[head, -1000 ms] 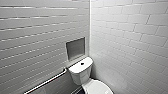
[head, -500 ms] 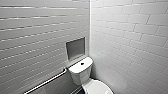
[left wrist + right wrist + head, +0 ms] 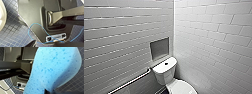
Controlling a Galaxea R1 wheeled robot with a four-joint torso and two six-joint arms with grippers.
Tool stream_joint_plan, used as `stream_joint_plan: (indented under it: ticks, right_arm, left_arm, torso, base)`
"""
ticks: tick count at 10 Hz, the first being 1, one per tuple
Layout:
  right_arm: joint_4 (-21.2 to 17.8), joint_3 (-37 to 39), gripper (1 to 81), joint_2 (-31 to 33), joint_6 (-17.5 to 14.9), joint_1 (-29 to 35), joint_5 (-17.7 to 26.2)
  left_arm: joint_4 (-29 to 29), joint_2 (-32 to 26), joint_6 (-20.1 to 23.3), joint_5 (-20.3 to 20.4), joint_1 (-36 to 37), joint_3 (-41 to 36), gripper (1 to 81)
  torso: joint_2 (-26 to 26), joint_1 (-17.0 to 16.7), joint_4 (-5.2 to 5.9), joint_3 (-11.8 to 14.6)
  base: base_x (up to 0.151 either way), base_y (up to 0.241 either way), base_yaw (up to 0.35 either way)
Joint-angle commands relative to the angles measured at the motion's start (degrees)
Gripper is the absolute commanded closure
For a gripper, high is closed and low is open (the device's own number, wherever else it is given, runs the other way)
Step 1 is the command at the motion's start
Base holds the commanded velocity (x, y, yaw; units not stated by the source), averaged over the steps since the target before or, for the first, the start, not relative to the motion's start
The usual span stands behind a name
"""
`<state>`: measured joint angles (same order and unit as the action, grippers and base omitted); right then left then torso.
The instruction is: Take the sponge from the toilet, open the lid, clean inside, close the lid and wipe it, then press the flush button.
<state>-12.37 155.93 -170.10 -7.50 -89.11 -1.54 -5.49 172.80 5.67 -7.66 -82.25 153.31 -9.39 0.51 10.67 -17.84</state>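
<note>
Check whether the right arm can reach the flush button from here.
Probably not yet. Nothing covers the flush button on the toilet tank, so the way looks free, but the sponge that arm seems to carry hangs over the floor tiles, apparently low down.

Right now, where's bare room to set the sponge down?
Tank top: bare on both sides of the flush button. The wall niche behind it looks bare. The lid is bare where it shows. Crowded: the gap between tank and side wall is narrow.
</note>
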Motion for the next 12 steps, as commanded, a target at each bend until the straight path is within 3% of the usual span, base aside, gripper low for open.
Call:
stream_joint_plan:
  ticks: [1,12]
  right_arm:
    - [-0.28,0.5,81.1,-0.01,-0.33,1.09,3.65]
    - [-0.37,0.15,81.1,-0.18,-0.41,0.73,3.38]
  left_arm:
    - [0.39,-0.35,-0.04,-3.86,2.13,-0.11,1.0]
    - [0.3,-0.61,-0.04,-3.77,1.87,-0.29,1.0]
  torso:
    - [0.0,0.0,0.0,0.0]
    - [0.07,-0.06,0.0,0.02]
  base:
    - [0.079,0.0,0.0]
    - [0.094,0.0,0.0]
